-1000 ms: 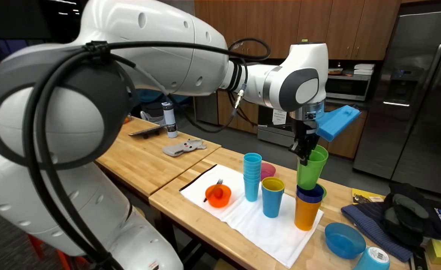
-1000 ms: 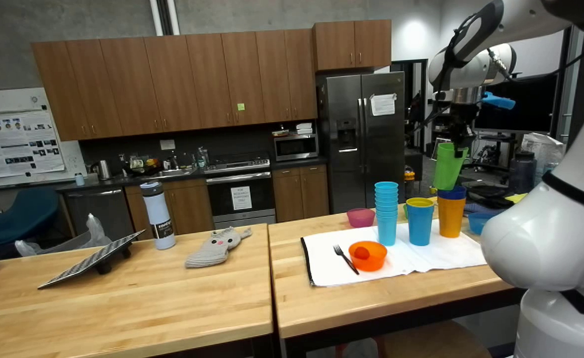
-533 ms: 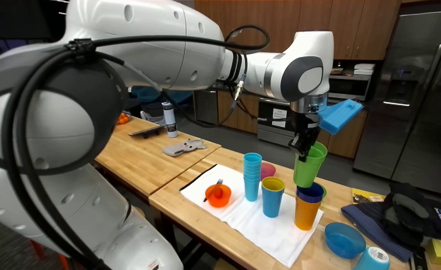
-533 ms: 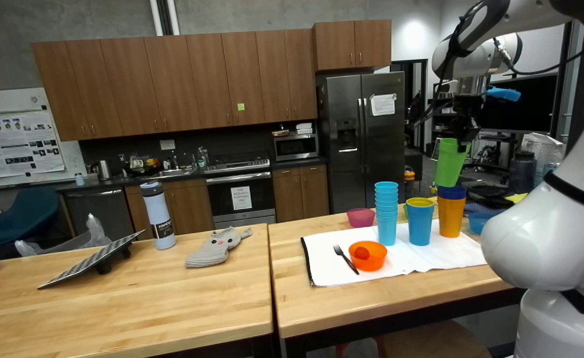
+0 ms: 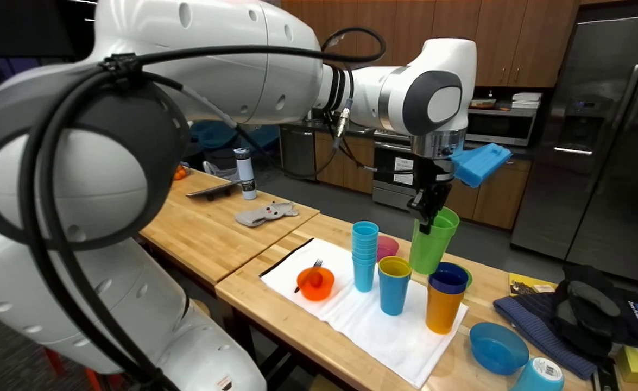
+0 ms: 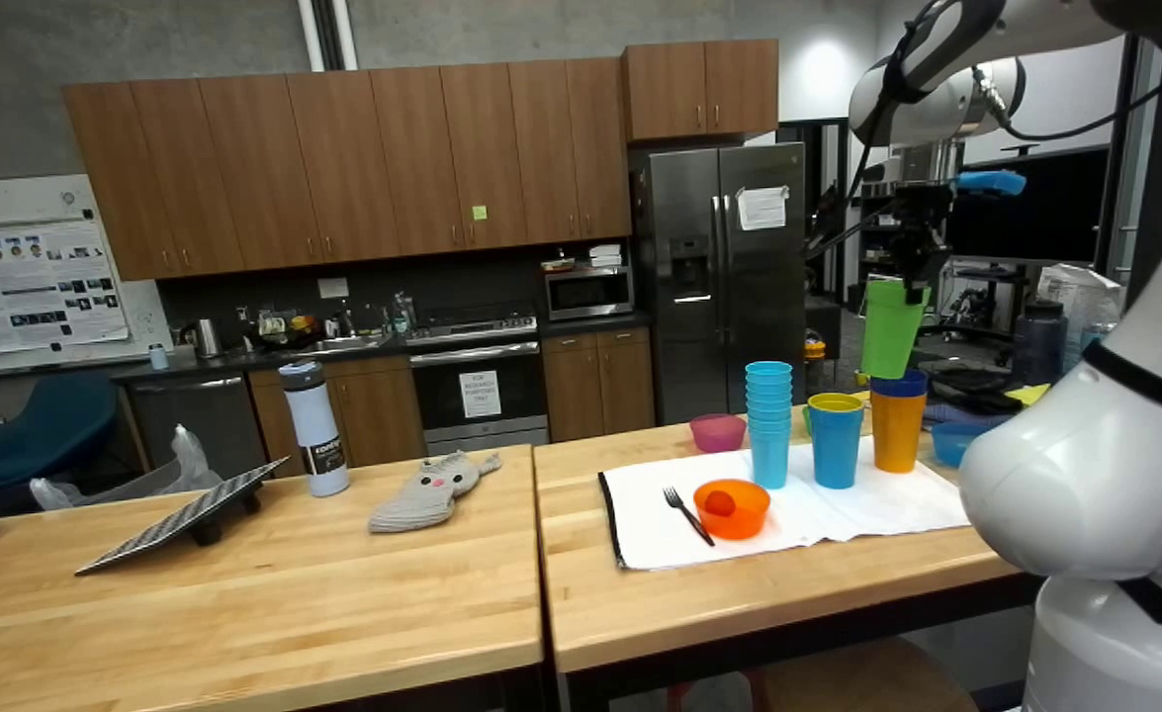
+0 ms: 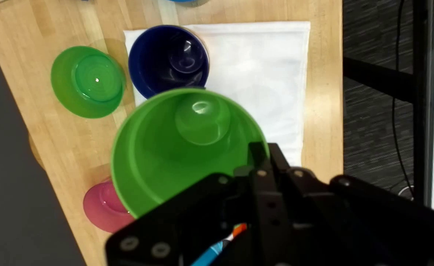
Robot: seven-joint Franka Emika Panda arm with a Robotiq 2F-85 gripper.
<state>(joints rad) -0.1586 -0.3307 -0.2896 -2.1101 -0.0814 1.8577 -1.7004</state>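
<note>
Main table is standing end to end with second table, both light wood. Main table is carrying a white cloth, lying spread out. Pink bowl and, per wrist view, green bowl are sitting just beside it. Blue bowl and light-blue cup are sitting past its end, dark knit item lying near. Second table is holding bottle, grey mitt, tilted board.

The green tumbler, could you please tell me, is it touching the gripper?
Touching. The wrist view shows the gripper pinching the rim of the green tumbler, one finger inside it and one outside.
</note>
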